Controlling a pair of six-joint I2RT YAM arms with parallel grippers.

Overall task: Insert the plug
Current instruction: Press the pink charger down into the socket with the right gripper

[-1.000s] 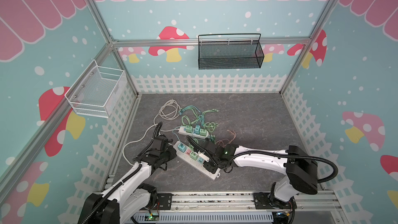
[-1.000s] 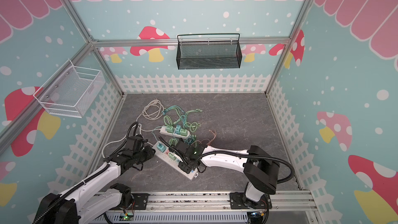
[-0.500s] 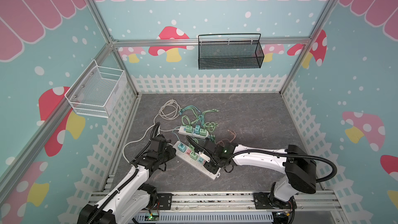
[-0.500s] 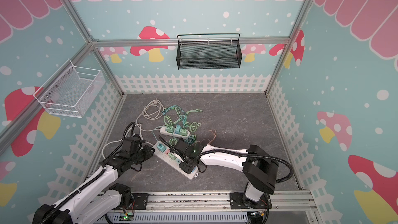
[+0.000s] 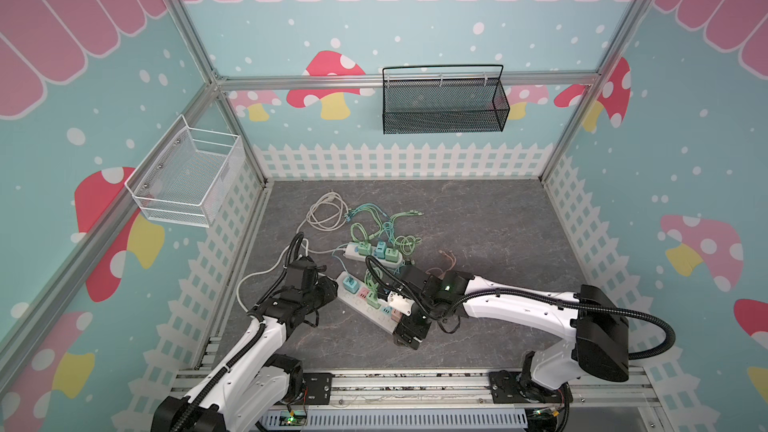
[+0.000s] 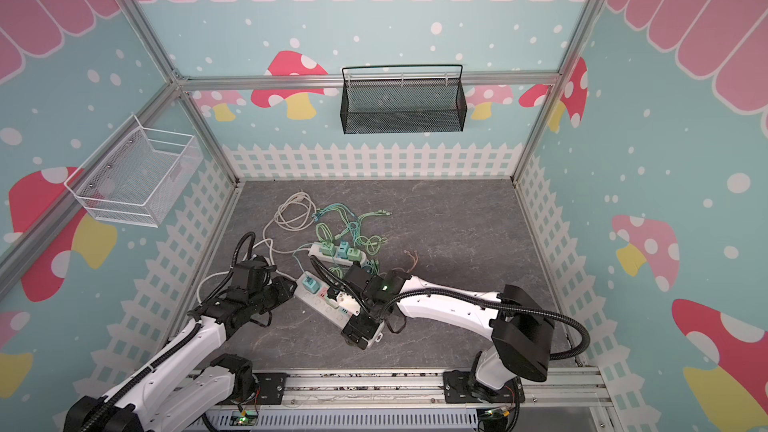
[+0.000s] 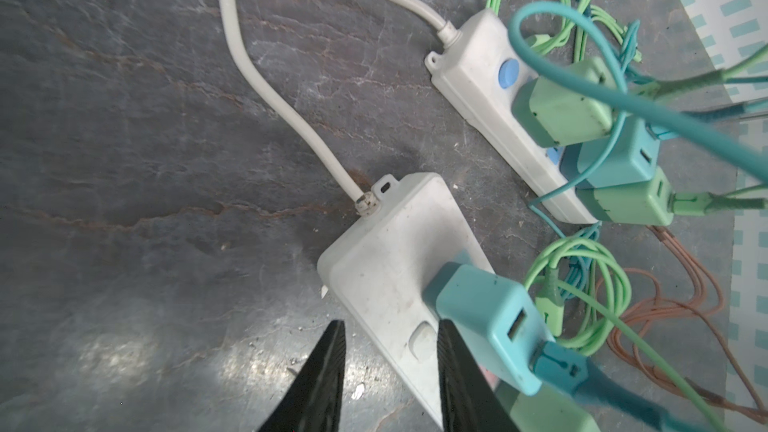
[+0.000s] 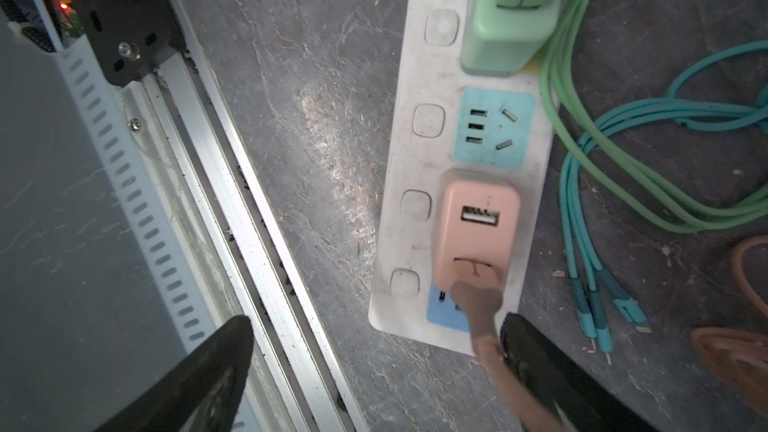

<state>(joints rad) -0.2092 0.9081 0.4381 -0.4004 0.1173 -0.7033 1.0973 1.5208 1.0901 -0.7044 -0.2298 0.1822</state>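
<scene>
In a top view, the power strip (image 5: 355, 301) is lying from 10 to 4 o'clock. The right gripper (image 8: 374, 326) is gaping, released. The left gripper (image 7: 390, 328) is hovering by the 10 o'clock end, parted and apparently not pinching. The pink plug (image 8: 476, 222) is sitting socketed near 4 o'clock, so withdrawing straight, clear of its cord (image 8: 478, 313), is looking wisest.

Plug (image 8: 476, 222) pink; power strip (image 8: 415, 160) white with light-blue socket panels; adapter (image 8: 511, 27) mint green; cables (image 8: 665, 112) green and teal; tabletop (image 8: 311, 118) dark grey, pale-veined.
</scene>
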